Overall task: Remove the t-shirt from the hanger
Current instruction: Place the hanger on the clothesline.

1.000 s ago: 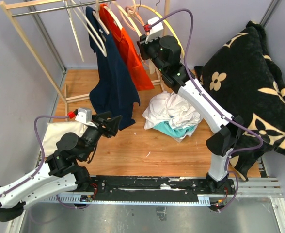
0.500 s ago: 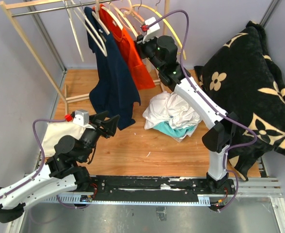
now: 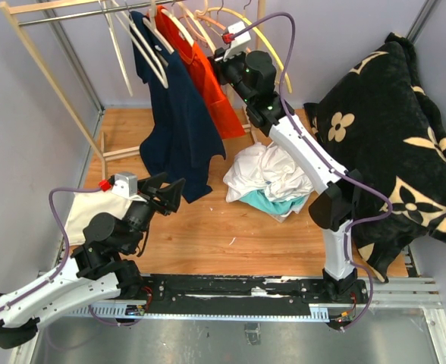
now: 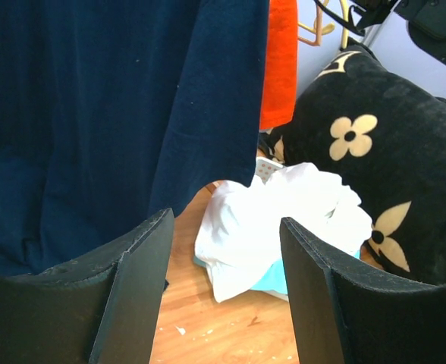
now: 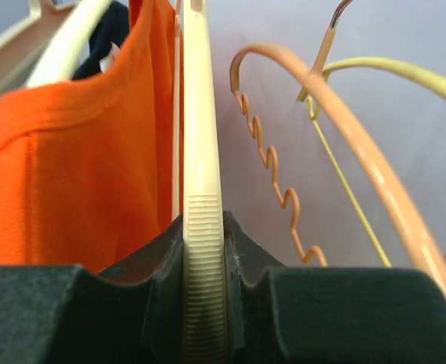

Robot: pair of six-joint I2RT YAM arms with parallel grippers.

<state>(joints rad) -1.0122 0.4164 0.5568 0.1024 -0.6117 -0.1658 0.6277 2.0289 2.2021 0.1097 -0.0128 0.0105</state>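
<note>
At the rail (image 3: 79,14) | right claw (image 5: 204,250) grips cream hanger (image 5: 200,114), height unchanged | left claw (image 4: 224,224) wide

**No legible writing in any view**

No word, number or brand name can be read in the three views. The only printed marks are beige four-petalled flowers and pointed star figures on the black blanket (image 4: 390,174). It is seen beyond the fingers (image 4: 143,280) of the left gripper (image 4: 224,221), up and to the right of the right-hand finger. No letters can be made out among these marks.
</note>
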